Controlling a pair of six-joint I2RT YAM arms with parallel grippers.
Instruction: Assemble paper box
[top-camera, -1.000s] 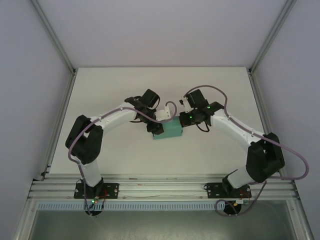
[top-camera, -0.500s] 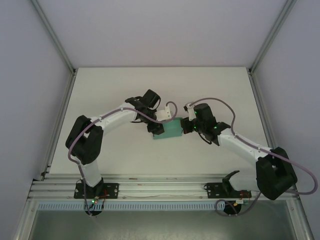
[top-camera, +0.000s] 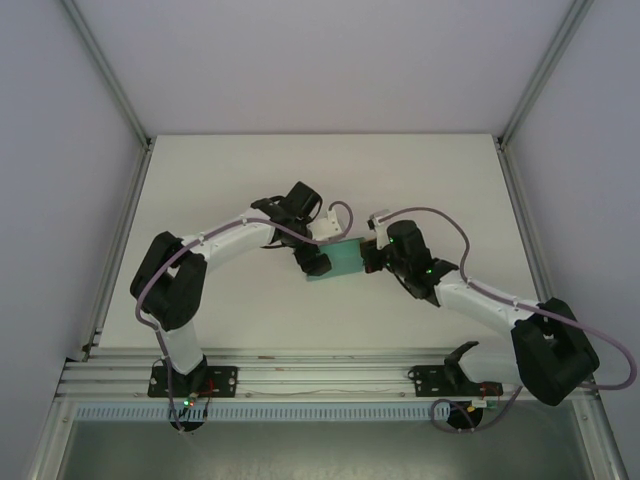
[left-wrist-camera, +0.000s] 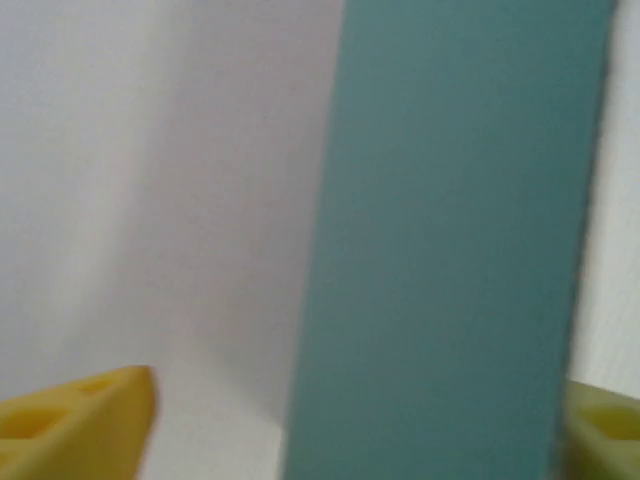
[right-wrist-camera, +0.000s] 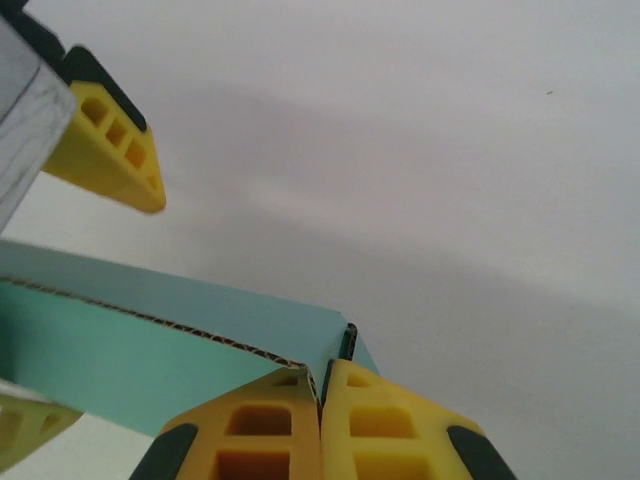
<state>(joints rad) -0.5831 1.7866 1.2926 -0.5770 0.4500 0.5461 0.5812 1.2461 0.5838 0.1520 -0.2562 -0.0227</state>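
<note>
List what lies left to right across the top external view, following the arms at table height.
left arm → left gripper → box → right gripper → right arm

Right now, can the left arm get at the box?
Likely yes: the box sits between the left gripper's open jaws, nothing in between. The right gripper pinches its far corner, clear of that side.

White links (top-camera: 232, 232), black joints (top-camera: 172, 282), mauve cables (top-camera: 425, 209), yellow black-padded jaws.
</note>
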